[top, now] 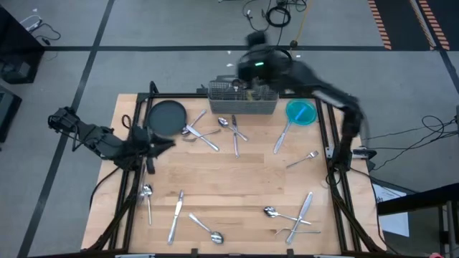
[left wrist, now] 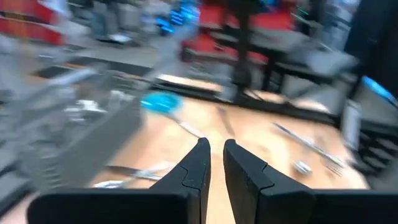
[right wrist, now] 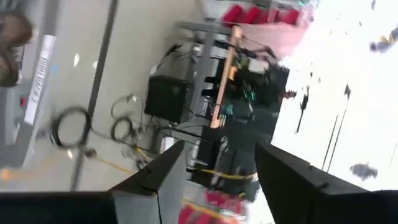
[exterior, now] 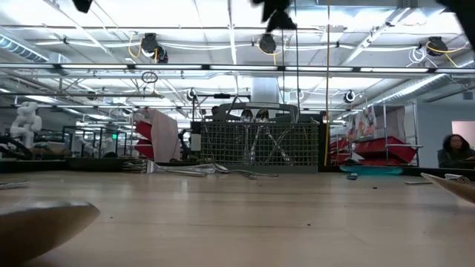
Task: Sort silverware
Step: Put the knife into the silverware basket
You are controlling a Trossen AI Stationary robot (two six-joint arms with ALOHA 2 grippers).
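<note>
Silverware (top: 215, 140) lies scattered over the wooden surface (top: 237, 186), nothing held by either arm.

Left end effector (top: 166, 145) sits at the surface's left edge, just beside the dark round plate (top: 166, 117) near the far-left corner. Fingers (left wrist: 194, 167) stand narrow, only a thin gap btwn them, nothing in the gap. Left wrist view is blurred.

Near the left edge, toward the near-left corner: a spoon (top: 147, 201) & a knife (top: 176, 215) side by side, then another spoon (top: 206, 229) angled just right of them.

Far edge, about mid: grey wire-mesh caddy (top: 242, 100), w/ some pieces standing in it; low view shows handles through the mesh (exterior: 260, 144). In front of the caddy a cluster of forks & spoons (top: 231, 129) lies crossed, touching each other, just right of the plate.

Right end effector (top: 252, 68) hangs above the caddy's far side, over the far edge. Fingers (right wrist: 155, 180) stand partly open, empty; its wrist view looks past them at floor & cables beyond the surface.

Right of the caddy: blue bowl (top: 301, 112) near the far-right corner, a long utensil (top: 281, 138) slanting from it toward the middle. A fork (top: 303, 159) lies near the right edge. Near-right corner area: a spoon, knife & fork (top: 294, 215) crossed in a small pile.

Low view: a person (exterior: 454, 152) shows in the room beyond the right edge.
</note>
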